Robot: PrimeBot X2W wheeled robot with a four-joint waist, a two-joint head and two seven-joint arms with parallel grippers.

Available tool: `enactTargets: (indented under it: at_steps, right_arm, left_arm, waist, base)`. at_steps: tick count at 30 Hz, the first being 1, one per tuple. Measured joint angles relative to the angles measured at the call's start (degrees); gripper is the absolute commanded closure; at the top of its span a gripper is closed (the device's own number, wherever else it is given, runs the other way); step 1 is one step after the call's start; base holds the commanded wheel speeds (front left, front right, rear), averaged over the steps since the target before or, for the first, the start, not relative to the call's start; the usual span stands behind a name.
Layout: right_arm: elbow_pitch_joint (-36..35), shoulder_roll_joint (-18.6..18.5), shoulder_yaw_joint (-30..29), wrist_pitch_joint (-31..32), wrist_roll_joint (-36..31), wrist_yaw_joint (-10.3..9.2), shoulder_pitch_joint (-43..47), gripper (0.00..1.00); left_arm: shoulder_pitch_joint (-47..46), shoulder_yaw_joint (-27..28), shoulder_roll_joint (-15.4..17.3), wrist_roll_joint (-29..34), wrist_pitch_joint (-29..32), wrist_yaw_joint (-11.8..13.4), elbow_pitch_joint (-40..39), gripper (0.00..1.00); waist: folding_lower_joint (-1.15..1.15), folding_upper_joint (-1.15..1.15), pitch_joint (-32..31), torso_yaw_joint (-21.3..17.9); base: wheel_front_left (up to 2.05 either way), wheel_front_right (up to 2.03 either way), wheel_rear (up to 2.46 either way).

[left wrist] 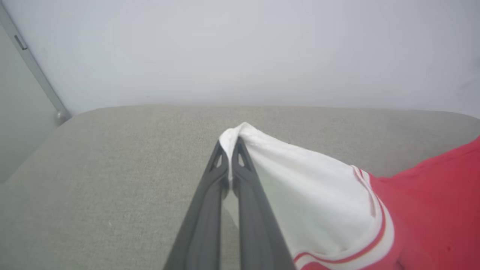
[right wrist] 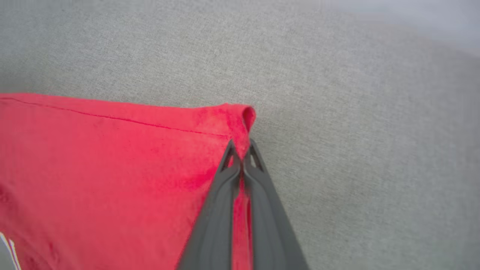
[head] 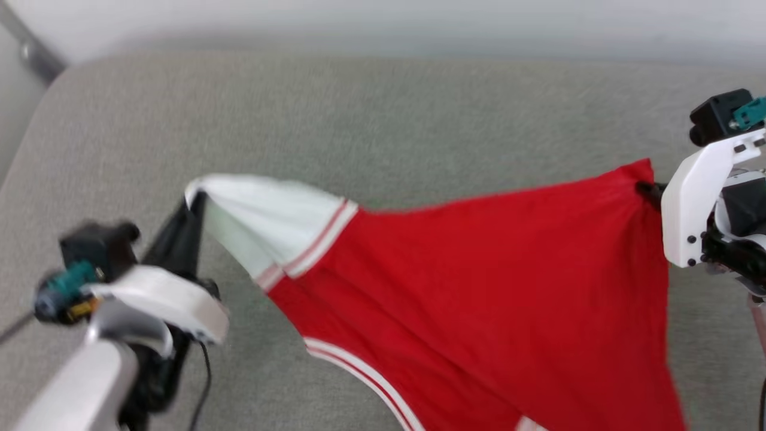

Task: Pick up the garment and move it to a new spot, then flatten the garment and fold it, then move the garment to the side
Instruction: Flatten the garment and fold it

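Note:
The garment (head: 479, 281), a red jersey with a white sleeve and red-white striped trim, hangs stretched between both arms above the grey cushion. My left gripper (head: 194, 200) is shut on the tip of the white sleeve (left wrist: 285, 176), pinched between its dark fingers (left wrist: 210, 195). At the far right, my right gripper (head: 649, 188) is shut on a red hem corner (right wrist: 240, 116), cloth showing between its fingers (right wrist: 221, 202). The lettering and number are hidden; I see plain red cloth. The lower part of the garment runs off the bottom of the head view.
A broad grey upholstered cushion (head: 383, 114) lies beneath the garment, its rounded far edge meeting a pale wall (left wrist: 240, 48). A grey metal bar (left wrist: 33, 67) slants down at the far left corner. A black cable (head: 203, 383) hangs by my left wrist.

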Motion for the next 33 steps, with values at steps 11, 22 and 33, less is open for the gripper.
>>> enactTargets:
  at_steps: [11, 22, 33]
  right_arm:
    - [4.03, 0.14, -2.98, -8.06, -4.95, 0.02, -8.31, 1.00]
    - [10.62, 3.10, -6.38, -19.68, -10.90, 0.05, -28.67, 1.00]
    - [14.40, 5.97, -7.14, -31.77, -18.73, 0.05, -47.44, 1.00]
  left_arm:
    - [-22.34, 2.08, 0.25, -1.54, 5.78, -4.32, 14.45, 1.00]
    - [-53.33, 1.87, -1.13, 3.19, 2.09, -9.64, 33.94, 1.00]
    - [-76.42, 3.91, 0.26, 5.09, -1.14, -11.60, 41.18, 1.00]
  waist:
    - [-0.01, 0.00, -7.30, -5.22]
    - [0.00, 0.00, -0.15, -7.78]
    - [0.00, 0.00, 14.44, -8.95]
  base:
    - [0.00, 0.00, 0.00]
    - [0.00, 0.00, 0.00]
    - [0.00, 0.00, 0.00]
